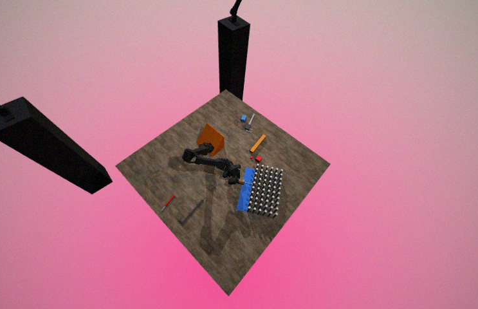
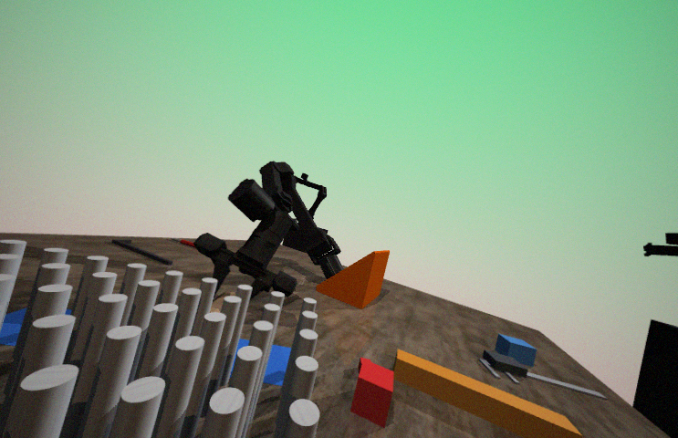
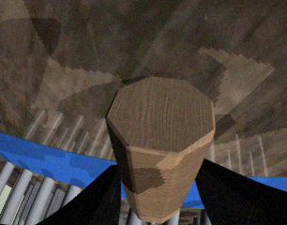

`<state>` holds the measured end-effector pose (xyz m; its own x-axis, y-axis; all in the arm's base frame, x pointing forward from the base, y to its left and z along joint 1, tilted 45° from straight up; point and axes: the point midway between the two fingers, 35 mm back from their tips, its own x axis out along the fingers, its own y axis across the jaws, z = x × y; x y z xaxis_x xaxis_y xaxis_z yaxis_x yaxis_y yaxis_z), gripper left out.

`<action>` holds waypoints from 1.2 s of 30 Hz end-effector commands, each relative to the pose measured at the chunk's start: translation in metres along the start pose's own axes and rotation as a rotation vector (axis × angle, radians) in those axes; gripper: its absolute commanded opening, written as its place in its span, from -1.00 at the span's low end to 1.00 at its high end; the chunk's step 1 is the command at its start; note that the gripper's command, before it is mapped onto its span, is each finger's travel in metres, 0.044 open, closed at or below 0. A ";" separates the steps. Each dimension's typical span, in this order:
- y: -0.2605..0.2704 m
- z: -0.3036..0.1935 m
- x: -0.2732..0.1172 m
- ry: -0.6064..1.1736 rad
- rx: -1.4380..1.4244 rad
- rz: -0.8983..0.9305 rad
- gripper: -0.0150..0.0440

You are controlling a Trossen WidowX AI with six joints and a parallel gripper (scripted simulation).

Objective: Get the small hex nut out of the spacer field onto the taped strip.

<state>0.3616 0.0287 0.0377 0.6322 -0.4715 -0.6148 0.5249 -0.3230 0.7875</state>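
My gripper (image 1: 240, 181) (image 3: 157, 169) is shut on the light wooden handle (image 3: 159, 112) of a tool. Its thin metal shaft (image 1: 248, 183) points across the blue taped strip (image 1: 242, 200) (image 2: 277, 361) (image 3: 64, 161) to the front row of the spacers; whether its tip is in among them cannot be told. The pale metal spacers (image 1: 282, 169) (image 2: 187, 361) (image 3: 15, 197) stand in rows, and those in view look upright. In the exterior view the fingertips are hidden behind spacers. The nut cannot be made out in any view.
A dark hooked rod (image 1: 192, 211) (image 2: 142, 252) and red-handled tool (image 1: 169, 200) lie at left. An orange wedge (image 1: 210, 138) (image 2: 359, 281) stands near the arm's base. A red block (image 1: 258, 158) (image 2: 372, 392), orange bar (image 1: 258, 143), rake-like tool (image 1: 248, 127) and blue block (image 1: 243, 118) lie beyond the field's end.
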 end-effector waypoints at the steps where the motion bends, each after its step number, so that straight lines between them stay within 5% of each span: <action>1: 0.001 0.003 -0.003 0.002 -0.005 0.002 -0.49; 36: 0.000 0.021 -0.012 0.001 -0.007 0.000 -0.49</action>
<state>0.3452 0.0184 0.0443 0.6321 -0.4723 -0.6143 0.5245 -0.3228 0.7878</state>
